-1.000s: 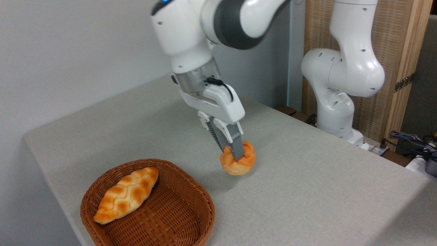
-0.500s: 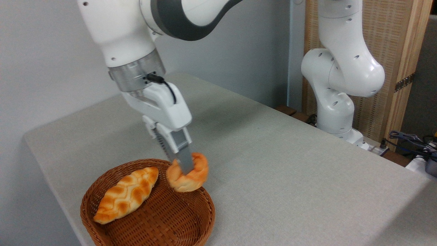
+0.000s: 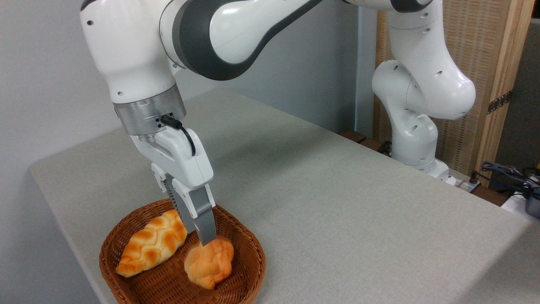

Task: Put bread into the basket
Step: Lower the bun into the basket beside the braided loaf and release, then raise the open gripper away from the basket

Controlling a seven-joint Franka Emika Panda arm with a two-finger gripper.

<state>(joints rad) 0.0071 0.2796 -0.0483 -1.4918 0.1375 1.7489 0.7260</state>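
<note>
The bread [image 3: 209, 264], a small round golden-orange bun, lies slightly blurred on the floor of the brown wicker basket [image 3: 249, 249], in its right half. My gripper [image 3: 203, 240] points down into the basket right above the bun. Its grey front finger [image 3: 203, 219] ends at the bun's top edge, and the bun sits below the fingertips rather than between them. The jaws look open and the bun looks let go. The rear finger shows to the left of the front one.
A long braided oval loaf [image 3: 151, 244] lies in the basket's left half, right beside my fingers. The basket stands near the front left corner of the grey table [image 3: 337, 202]. The arm's white base [image 3: 415, 143] rises at the back right, with cables [image 3: 510, 173] beyond.
My gripper carried the bun left from the table's middle to over the basket. The bun has slipped from between the fingers and now lies in the basket.
</note>
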